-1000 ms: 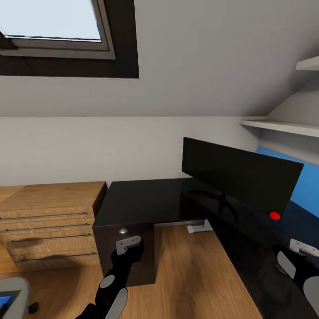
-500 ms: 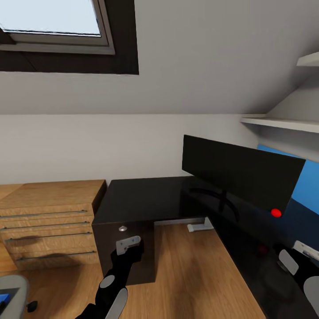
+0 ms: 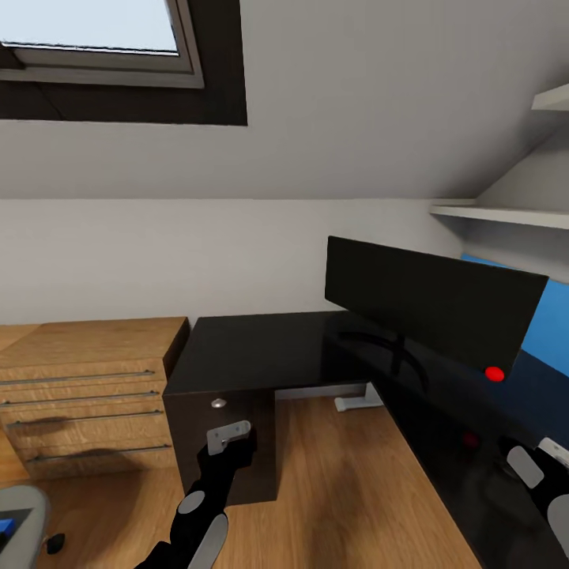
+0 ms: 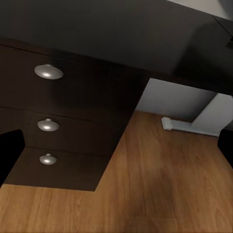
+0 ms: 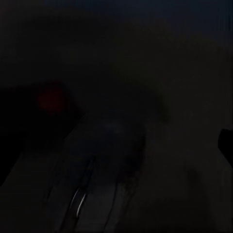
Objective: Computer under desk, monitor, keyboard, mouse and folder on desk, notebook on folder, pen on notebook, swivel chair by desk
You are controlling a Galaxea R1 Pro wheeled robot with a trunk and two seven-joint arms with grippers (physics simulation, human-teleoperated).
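Monitor, a wide black flat screen (image 3: 431,312), stands on the glossy black L-shaped desk (image 3: 261,352), its long axis running along the desk's right wing. Left hand (image 3: 229,436) hangs before the desk's drawers, touching nothing; its opening I cannot tell. Right hand (image 3: 545,466) sits over the desk's near right edge, grip unclear.

Black left arm (image 3: 207,498), grey oval panels, light-grey wrist bracket.

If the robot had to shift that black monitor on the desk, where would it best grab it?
Probably by the thin stand post under the monitor, coming from the front: the screen is a wide flat slab, likely too broad for a gripper, while the post is narrow and stands free above the desk.
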